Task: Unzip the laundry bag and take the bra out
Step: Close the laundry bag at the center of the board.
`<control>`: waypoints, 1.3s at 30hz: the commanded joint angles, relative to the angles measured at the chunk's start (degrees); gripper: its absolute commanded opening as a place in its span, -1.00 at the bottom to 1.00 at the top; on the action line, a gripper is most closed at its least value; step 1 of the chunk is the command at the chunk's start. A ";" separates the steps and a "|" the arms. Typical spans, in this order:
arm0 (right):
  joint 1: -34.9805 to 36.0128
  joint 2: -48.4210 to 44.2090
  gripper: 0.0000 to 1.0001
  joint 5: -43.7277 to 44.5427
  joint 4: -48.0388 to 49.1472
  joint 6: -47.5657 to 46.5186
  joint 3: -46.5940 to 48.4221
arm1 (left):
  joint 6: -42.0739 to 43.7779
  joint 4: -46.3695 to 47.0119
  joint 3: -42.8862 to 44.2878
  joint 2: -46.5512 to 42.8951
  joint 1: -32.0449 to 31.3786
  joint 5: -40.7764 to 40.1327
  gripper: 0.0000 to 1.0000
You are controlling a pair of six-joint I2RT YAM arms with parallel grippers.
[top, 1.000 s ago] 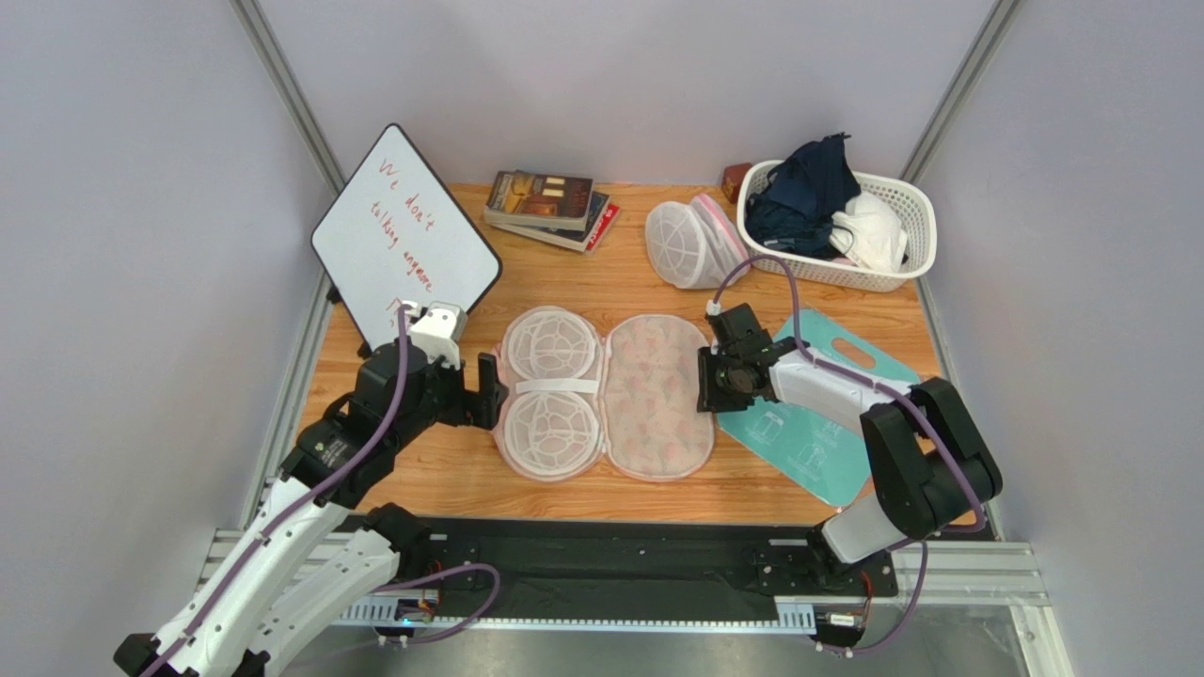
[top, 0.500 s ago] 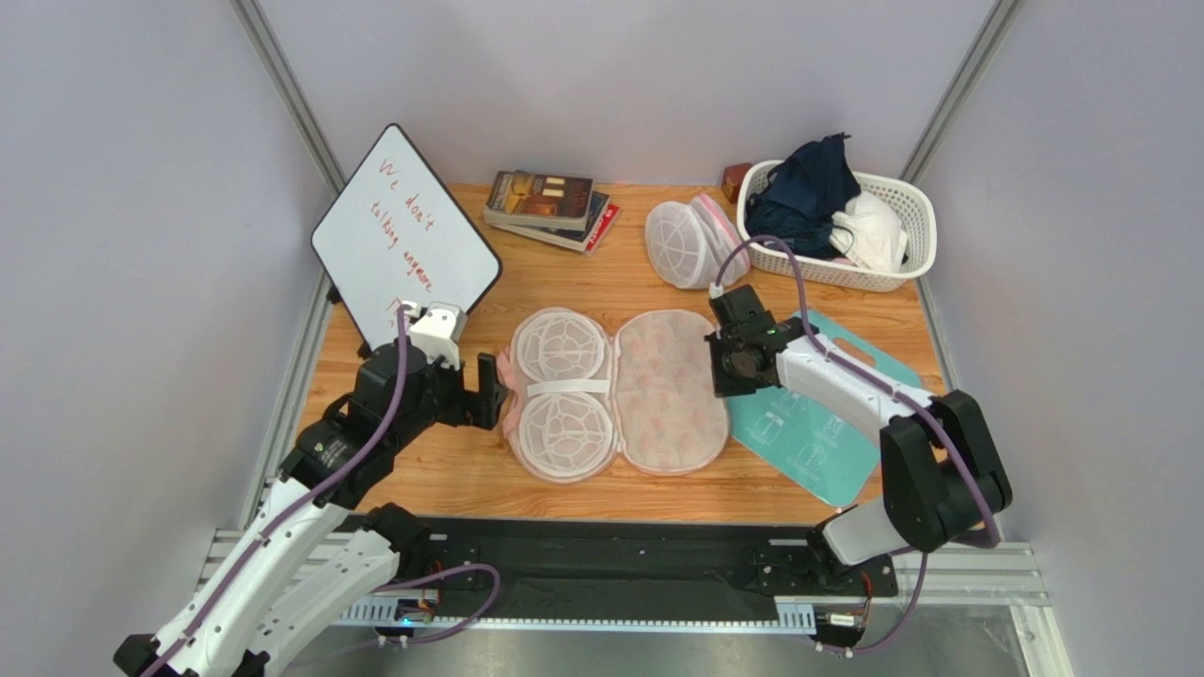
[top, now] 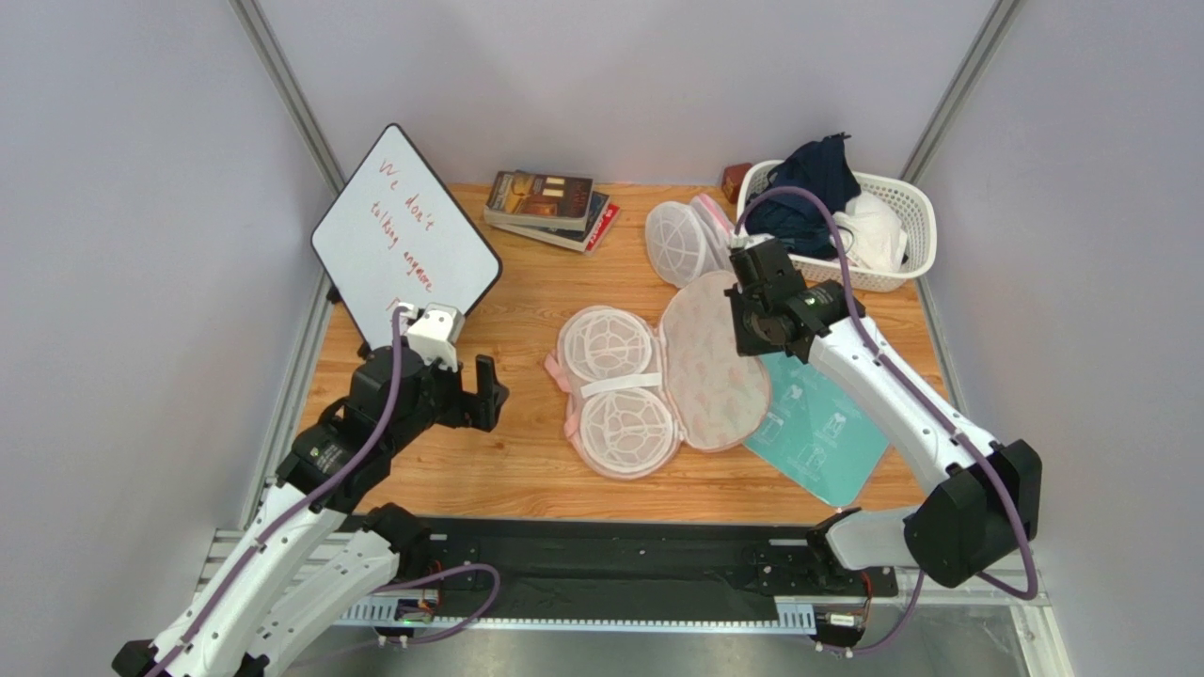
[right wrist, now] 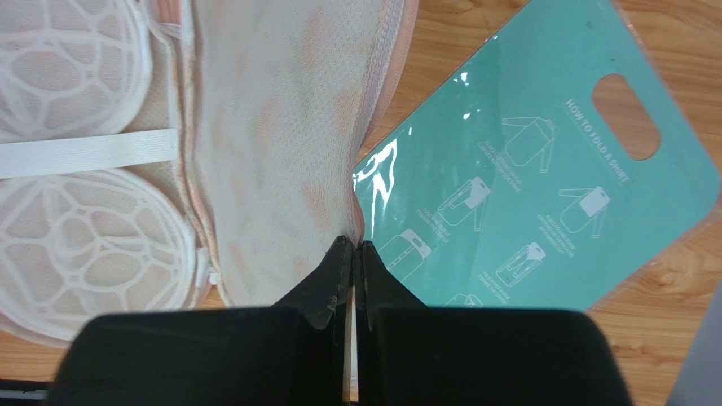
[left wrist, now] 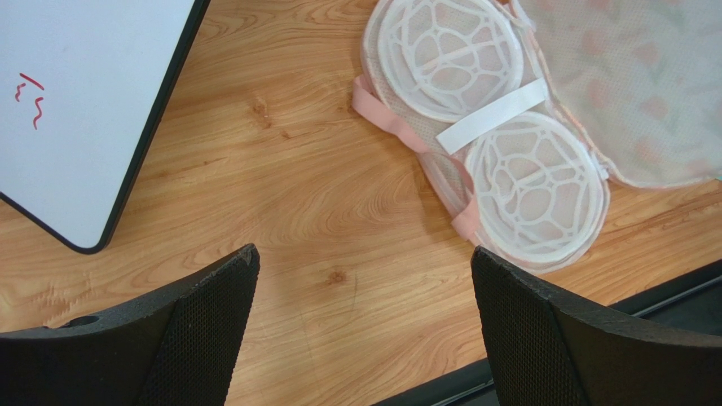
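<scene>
The laundry bag [top: 714,374] lies opened like a clamshell in mid-table. Its cream floral flap [right wrist: 271,110] is tilted up on the right. Two white plastic cage cups [top: 611,392] under a white band lie on the left, with pink edging beside them. My right gripper [top: 745,327] is shut on the flap's right edge, and in the right wrist view its tips [right wrist: 352,247] pinch that rim above the teal board. My left gripper [top: 488,392] hangs open over bare wood left of the bag, its jaws [left wrist: 363,254] wide apart and holding nothing. I cannot make out the bra.
A whiteboard [top: 403,233] leans at the back left, with stacked books [top: 549,208] to its right. A white mesh dome bag [top: 684,244] sits beside a white basket [top: 916,212] of clothes at the back right. A teal folding board [top: 827,423] lies under the bag's right side.
My right gripper closed on the flap's edge and moved back and to the right. It dragged the whole bag rightward and lifted the flap. The left arm stayed put.
</scene>
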 commanded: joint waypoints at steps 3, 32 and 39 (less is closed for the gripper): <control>0.11 -1.14 -1.00 3.16 -4.91 -3.20 9.04 | -0.10 1.10 -0.02 -0.86 0.38 0.91 0.99; 22.25 15.29 -1.00 2.90 2.72 10.60 13.36 | -0.36 1.10 -0.11 -0.95 0.38 1.79 0.99; 24.45 20.03 -1.00 1.05 4.14 12.09 15.99 | -0.36 1.01 -0.11 -1.03 0.38 1.70 0.99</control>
